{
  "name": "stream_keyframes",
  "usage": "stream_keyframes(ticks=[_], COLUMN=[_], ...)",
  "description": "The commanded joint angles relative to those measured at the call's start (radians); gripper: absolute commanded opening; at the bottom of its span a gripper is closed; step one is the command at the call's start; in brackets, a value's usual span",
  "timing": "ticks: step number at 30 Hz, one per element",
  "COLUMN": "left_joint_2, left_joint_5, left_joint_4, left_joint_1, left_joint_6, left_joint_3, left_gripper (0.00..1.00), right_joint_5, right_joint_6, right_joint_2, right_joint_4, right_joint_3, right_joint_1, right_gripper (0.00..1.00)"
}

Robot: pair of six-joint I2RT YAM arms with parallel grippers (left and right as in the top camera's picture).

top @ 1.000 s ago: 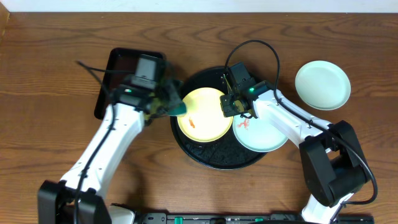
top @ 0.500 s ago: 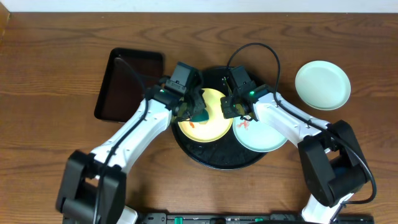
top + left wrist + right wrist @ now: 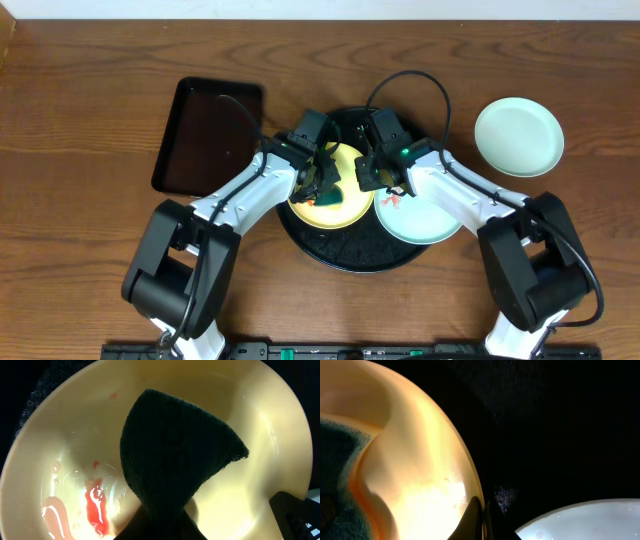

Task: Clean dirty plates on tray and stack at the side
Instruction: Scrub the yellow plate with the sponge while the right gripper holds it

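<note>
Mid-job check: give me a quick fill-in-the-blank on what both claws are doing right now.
The left claw holds a dark sponge over the yellow plate, smeared ___. The right claw pinches that plate's ___. The round tray carries ___ plates; a third, mint plate lies on the table.
Missing: red; rim; two.

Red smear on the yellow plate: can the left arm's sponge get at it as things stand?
Probably yes. The left end effector holds the dark green sponge over the yellow plate, beside the uncovered red smear; the right end effector pinches the rim, away from it.
</note>
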Motion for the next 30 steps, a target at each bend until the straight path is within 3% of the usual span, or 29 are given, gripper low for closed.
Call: stream_keyframes(ticks=[1,15,23,30], left_joint_2=[0.035,0.061,0.051,-0.014], left_joint_5=[-0.017,-0.182,-0.202,-0.344], left_joint_4=[-0.002,-0.138,-0.153,-0.249], left_joint_1=[0.000,0.003,0.003,0.003], left_joint_6=[-0.006,-0.006,-0.006,-0.014], left_joint_3=[-0.006,-0.006,-0.003,0.003], left_gripper=[0.08,0.08,0.07,0.07], right_joint_5=[0.013,0.043,0.043,0.043], right_joint_6=[0.014,0.014,0.014,0.014], right_joint_2=[0.018,0.018,0.018,0.018], right_joint_4=[0.006,0.001,0.001,-0.001], right_joint_3=[-0.010,-0.010,-0.010,-0.010], right_joint_1=[0.003,0.003,0.003,0.003], right_gripper=[0.01,0.01,0.01,0.01])
